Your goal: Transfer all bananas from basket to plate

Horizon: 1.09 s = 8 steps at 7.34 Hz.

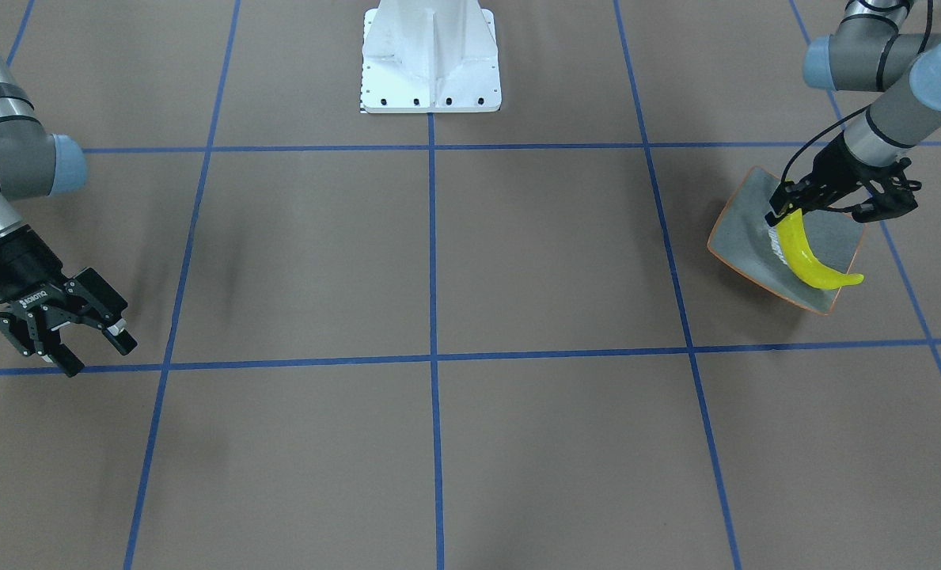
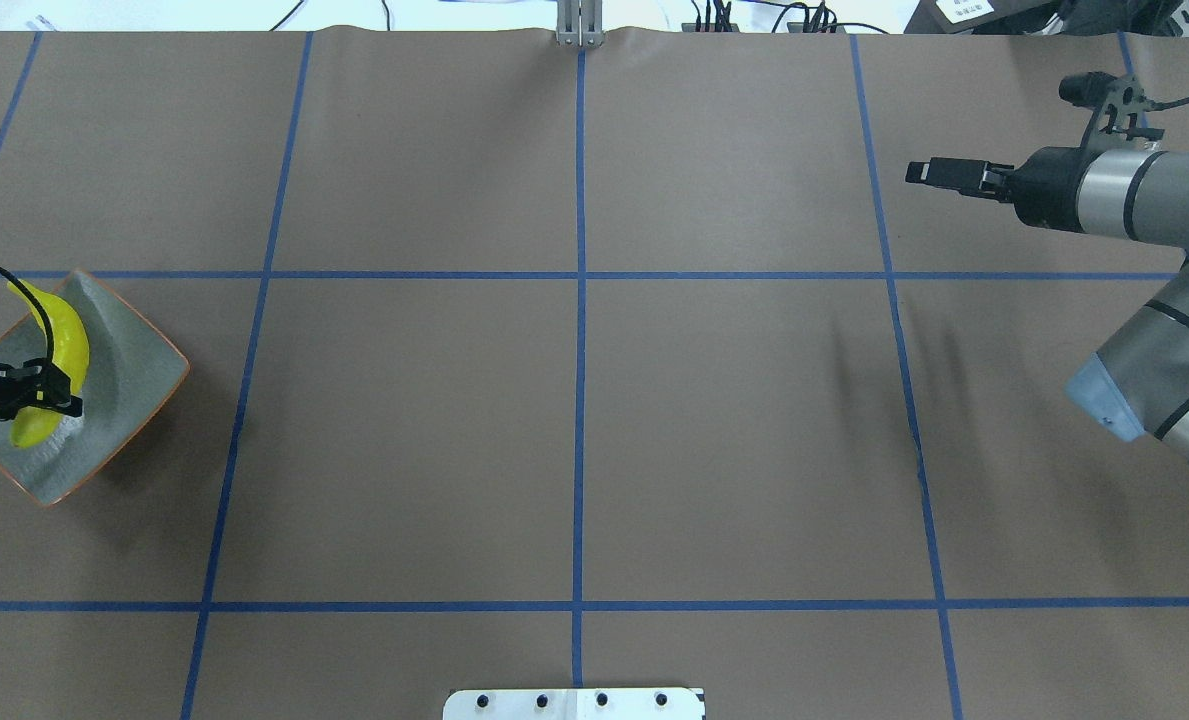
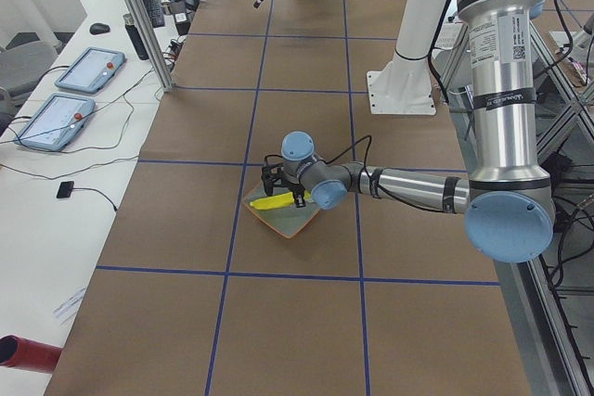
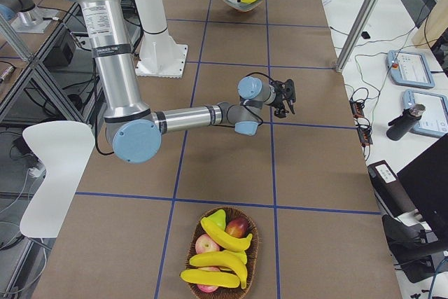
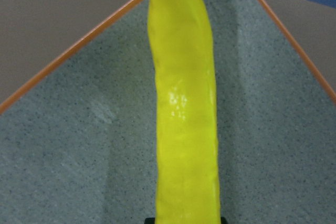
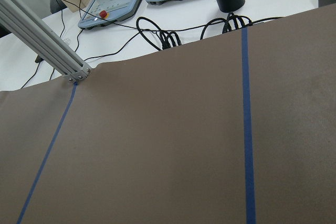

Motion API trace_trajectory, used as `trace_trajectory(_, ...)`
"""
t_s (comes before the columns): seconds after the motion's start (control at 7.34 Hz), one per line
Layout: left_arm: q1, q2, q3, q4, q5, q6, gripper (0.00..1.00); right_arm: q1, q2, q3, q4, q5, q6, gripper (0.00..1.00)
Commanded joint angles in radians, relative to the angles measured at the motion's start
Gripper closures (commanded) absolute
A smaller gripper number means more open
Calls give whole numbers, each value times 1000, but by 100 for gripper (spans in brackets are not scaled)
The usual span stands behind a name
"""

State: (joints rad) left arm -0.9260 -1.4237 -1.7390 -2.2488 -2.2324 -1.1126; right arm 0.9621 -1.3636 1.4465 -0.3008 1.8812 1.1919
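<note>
A yellow banana [image 1: 806,257] lies along the grey-green plate [image 1: 743,233] at the table's left end. My left gripper [image 1: 783,212] is opening around the banana's upper end, low over the plate [image 2: 124,360]. The left wrist view shows this banana [image 5: 184,129] running straight out from between the fingers across the plate [image 5: 79,145]. A wicker basket [image 4: 255,243] at the table's right end holds three more bananas [image 4: 222,236]. My right gripper [image 1: 96,354] hangs open and empty above bare table, away from the basket.
Red apples [image 4: 238,227] lie among the bananas in the basket. The white robot base [image 1: 430,59] stands at the table's middle edge. An aluminium post [image 6: 42,51] and tablets [image 6: 113,1] sit beyond the far edge.
</note>
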Motion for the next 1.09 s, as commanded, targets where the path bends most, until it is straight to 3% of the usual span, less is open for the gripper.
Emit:
trace_trajectory(0.0, 4, -1, -2, 0, 0, 0, 1, 0, 3, -5, -4, 1, -5, 0)
trace_trajectory(0.27, -1, -7, -19, -11, -36, 2, 1, 35, 3, -1, -30, 41, -18, 0)
trace_trajectory(0.55, -113, -6, -30, -14, -157, 99, 1, 209, -12, 8, -136, 253, -125, 0)
trace_trajectory(0.95, -163, -15, -21, -12, -174, 143, 1, 426, -182, 9, -224, 465, -399, 0)
